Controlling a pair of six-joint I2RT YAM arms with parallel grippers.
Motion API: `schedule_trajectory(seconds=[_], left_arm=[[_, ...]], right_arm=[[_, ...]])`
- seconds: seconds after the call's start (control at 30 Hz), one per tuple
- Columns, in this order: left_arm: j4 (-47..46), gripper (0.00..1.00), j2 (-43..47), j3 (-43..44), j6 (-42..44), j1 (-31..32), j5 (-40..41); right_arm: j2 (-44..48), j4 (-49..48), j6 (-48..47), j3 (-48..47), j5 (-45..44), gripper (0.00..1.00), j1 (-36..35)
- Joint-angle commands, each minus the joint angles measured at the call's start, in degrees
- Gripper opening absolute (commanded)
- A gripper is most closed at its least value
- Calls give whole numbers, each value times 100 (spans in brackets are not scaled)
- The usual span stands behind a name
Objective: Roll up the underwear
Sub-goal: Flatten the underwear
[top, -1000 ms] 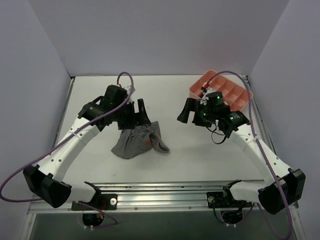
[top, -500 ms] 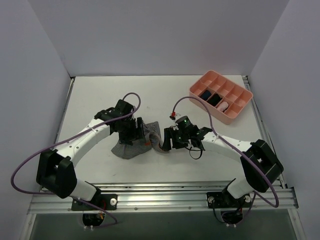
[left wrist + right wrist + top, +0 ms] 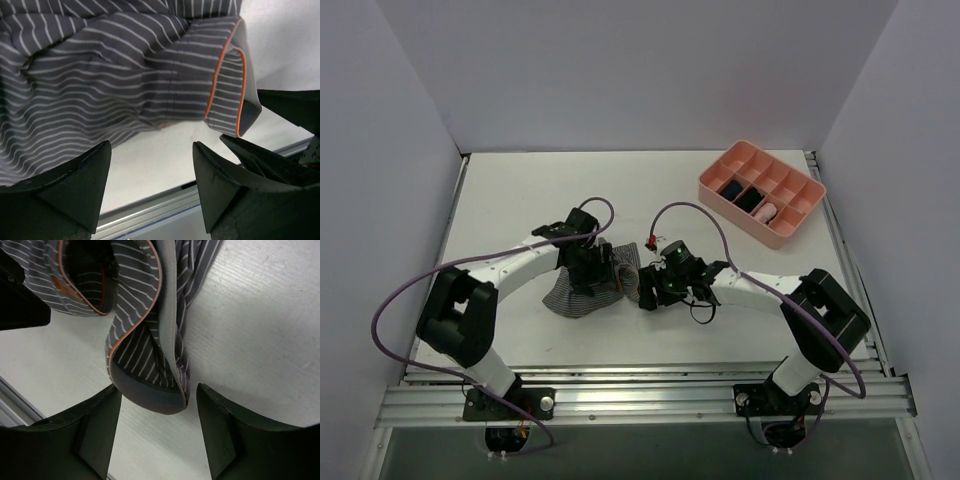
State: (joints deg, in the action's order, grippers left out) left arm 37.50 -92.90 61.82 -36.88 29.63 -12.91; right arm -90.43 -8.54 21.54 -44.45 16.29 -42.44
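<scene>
Near the middle of the table (image 3: pixel 520 190), the underwear (image 3: pixel 565 298) lies with its long axis running left to right. The left gripper (image 3: pixel 594 274), fingers spread, sits over its middle. The right gripper (image 3: pixel 648 290), also spread, has the waistband fold at the right end between its fingers.
</scene>
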Motion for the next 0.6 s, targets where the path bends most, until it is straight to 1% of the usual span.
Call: schedule_trajectory(seconds=[0.0, 0.1, 0.17, 0.2, 0.23, 0.27, 0.3, 0.37, 0.4, 0.43, 0.47, 0.53, 0.57], left_arm=[[-445, 74, -228, 128, 14, 25, -98], [-436, 70, -448, 146, 23, 61, -28], [-462, 67, -518, 85, -3, 87, -45], [-462, 66, -527, 50, -29, 113, -63], [-480, 65, -536, 14, -56, 140, -63], [-532, 62, -536, -90, -91, 157, -63], [-576, 49, -518, -144, -100, 192, -54], [-577, 32, -501, -205, -135, 193, 7], [-533, 16, -501, -180, -126, 193, 42], [-307, 9, -501, -110, -22, 158, 95], [-165, 3, -483, -5, 58, 140, 156], [151, 2, -317, 355, 242, 105, 262], [492, 2, -212, 487, 434, 70, 323]], right_arm=[[-106, -17, -238, -99, -258, 56, -28], [-167, 27, -229, -143, -337, 51, -28], [-176, 19, -220, -135, -346, 46, -37], [-159, 10, -212, -117, -372, 43, -45], [-133, 1, -212, -100, -425, 37, -46], [-63, 10, -212, -91, -486, 33, -46], [-10, 53, -194, -91, -583, 25, -46], [166, 115, -141, -99, -619, 14, -46], [227, 246, -133, -152, -653, 3, -37], [376, 334, -159, -187, -671, 0, -45], [456, 457, -176, -231, -732, 0, -46], [736, 826, -203, -389, -995, 0, -46], [825, 1097, -220, -450, -1084, 0, -37]])
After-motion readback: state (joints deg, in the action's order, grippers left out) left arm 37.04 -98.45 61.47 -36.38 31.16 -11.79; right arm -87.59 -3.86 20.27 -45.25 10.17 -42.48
